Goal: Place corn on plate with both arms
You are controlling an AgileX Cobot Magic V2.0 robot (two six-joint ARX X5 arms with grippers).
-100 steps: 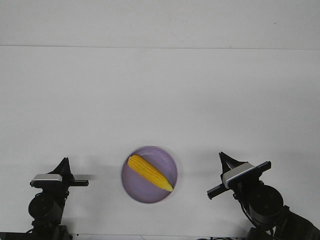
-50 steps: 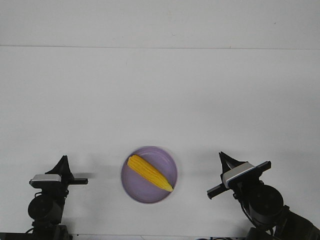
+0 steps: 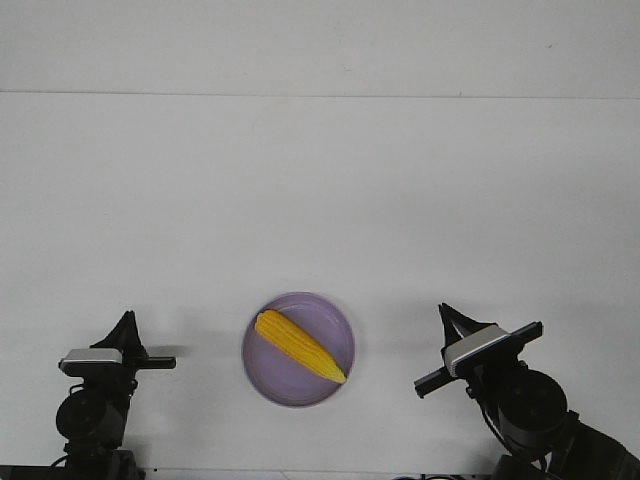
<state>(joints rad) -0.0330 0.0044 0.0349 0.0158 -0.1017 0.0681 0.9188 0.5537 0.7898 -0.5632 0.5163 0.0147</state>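
Observation:
The yellow-orange corn lies diagonally on the lavender plate, thick end to the far left and pointed tip to the near right. The plate sits near the table's front edge, between the two arms. My left gripper is at the front left, well apart from the plate, its fingers together in a single point and holding nothing. My right gripper is at the front right, also apart from the plate, its fingers together and empty.
The white table stretches back to a far edge line, with a white wall behind it. Both arm bases sit at the front corners.
The left arm has barely moved and is now still. The corn, plate and right arm have not moved.

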